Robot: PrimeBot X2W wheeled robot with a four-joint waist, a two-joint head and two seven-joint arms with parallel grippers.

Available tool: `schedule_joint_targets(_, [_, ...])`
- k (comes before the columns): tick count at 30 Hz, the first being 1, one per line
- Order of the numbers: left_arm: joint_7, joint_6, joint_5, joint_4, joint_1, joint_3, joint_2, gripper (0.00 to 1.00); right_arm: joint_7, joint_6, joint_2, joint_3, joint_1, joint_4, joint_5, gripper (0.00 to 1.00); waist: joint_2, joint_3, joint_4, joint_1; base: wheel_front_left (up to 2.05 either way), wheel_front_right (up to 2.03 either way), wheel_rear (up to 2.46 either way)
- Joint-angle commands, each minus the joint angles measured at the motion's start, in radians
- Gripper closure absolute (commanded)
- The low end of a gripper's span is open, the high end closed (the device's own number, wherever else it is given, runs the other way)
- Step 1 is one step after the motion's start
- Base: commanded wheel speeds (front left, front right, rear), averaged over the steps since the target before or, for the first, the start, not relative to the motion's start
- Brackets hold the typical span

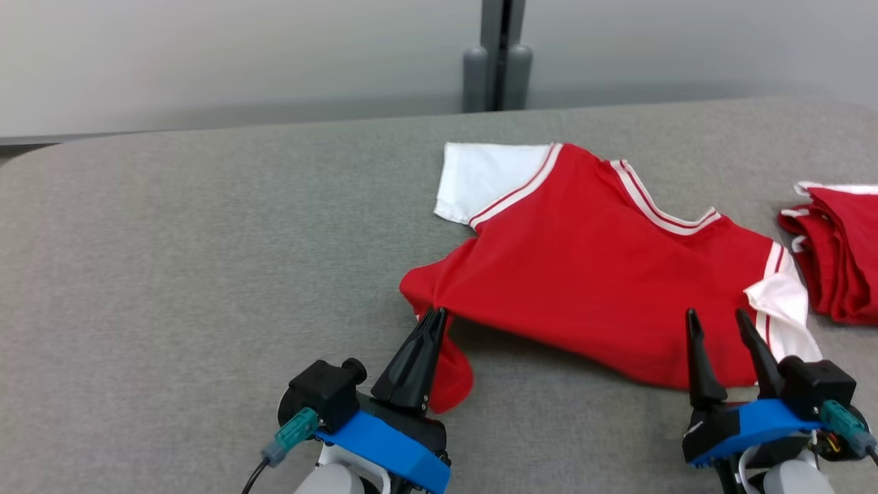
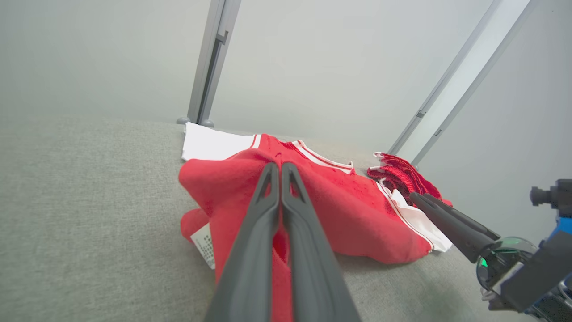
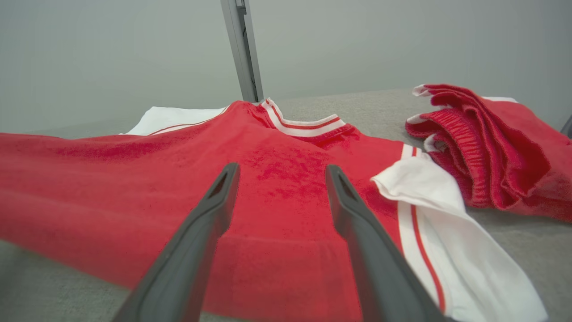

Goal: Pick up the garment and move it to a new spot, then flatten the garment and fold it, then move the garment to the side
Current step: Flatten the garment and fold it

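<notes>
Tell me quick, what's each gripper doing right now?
Left gripper: closed, pinching the red shirt at its near left corner.
Right gripper: open, holding nothing, fingers spread above the shirt's near hem.

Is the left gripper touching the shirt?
Touching. The left wrist view shows the left gripper shut on the shirt, red cloth pinched between its fingers.

Robot test lab booth, grey cloth-covered worktable [image 1: 171, 274], plain grey partition panels [image 1: 206, 55], metal joining post [image 1: 498, 41]
</notes>
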Motion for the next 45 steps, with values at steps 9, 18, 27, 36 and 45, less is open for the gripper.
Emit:
schedule_joint_targets(9, [-0.004,-0.003,0.074,-0.084,0.096,0.041,0.043,1.00,-0.003,0.000,-0.002,0.000,0.060,0.029,0.036,0.00,0.0000,-0.065,0.115,-0.0001,0.00,0.00,0.00])
schedule_joint_targets(18, [-0.004,-0.003,0.129,0.010,0.083,0.159,0.084,1.00,-0.003,0.000,-0.002,0.035,0.018,0.022,0.045,0.00,0.0000,-0.014,0.116,-0.0001,0.00,0.00,0.00])
schedule_joint_targets(27, [-0.004,0.034,0.226,0.210,-0.099,0.342,0.073,0.00,-0.003,0.000,-0.002,0.035,-0.009,0.027,0.022,0.00,0.0000,0.052,0.055,-0.0001,0.00,0.00,0.00])
schedule_joint_targets(36, [-0.004,0.080,0.288,0.239,-0.094,0.452,0.018,0.00,-0.003,0.000,-0.002,0.031,-0.004,0.043,0.035,0.00,0.0000,0.042,0.051,-0.0001,0.00,0.00,0.00])
schedule_joint_targets(45, [-0.004,0.051,0.267,0.224,0.069,0.474,-0.008,0.00,-0.003,0.000,-0.002,0.034,0.030,0.047,0.051,0.00,0.0000,0.001,0.075,-0.0001,0.00,0.00,0.00])
